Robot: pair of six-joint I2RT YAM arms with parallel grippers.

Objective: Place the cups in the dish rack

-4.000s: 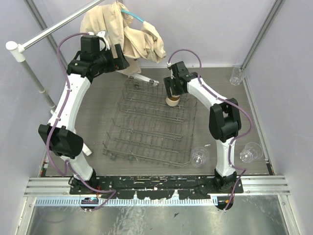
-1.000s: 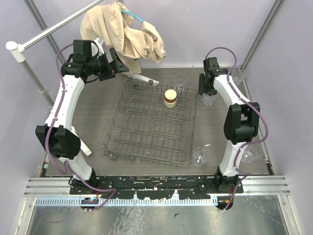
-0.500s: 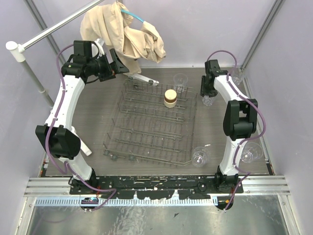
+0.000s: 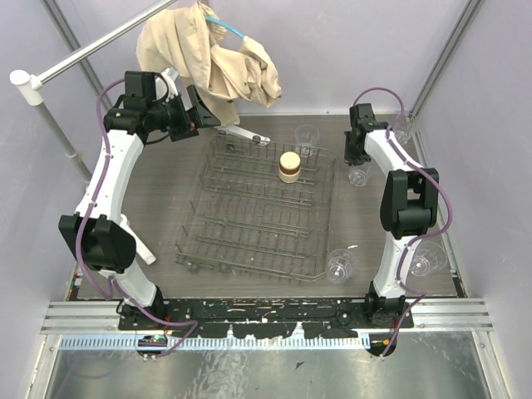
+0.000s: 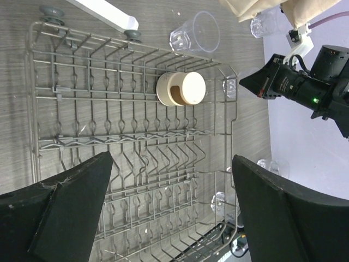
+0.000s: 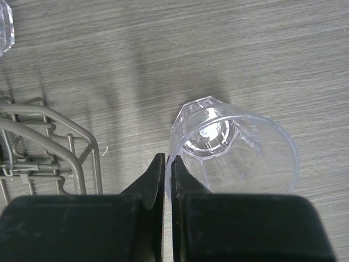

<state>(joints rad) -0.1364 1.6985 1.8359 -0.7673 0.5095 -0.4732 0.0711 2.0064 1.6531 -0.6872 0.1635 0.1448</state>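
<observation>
The right claw (image 6: pixel 168 164) is pinching the rim wall of a clear cup (image 6: pixel 234 147), its 2 fingers clamped together on the thin plastic. That cup is standing upright on the grey surface (image 6: pixel 272 43), just right of the dish rack (image 4: pixel 249 216) at its far right corner. The left claw (image 5: pixel 169 164) is hovering above the rack's far left side, fingers spread wide apart and gripping nothing. A tan cup (image 4: pixel 289 166) is sitting among the prongs in the rack's far part. The far tumbler (image 4: pixel 307 137) is standing just beyond the rack's far edge, the corner tumbler (image 4: pixel 401 129) is sitting at the far right, and the near tumbler (image 4: pixel 338 266) and the right-edge tumbler (image 4: pixel 426 259) are standing on the surface, right of the rack's near right corner.
</observation>
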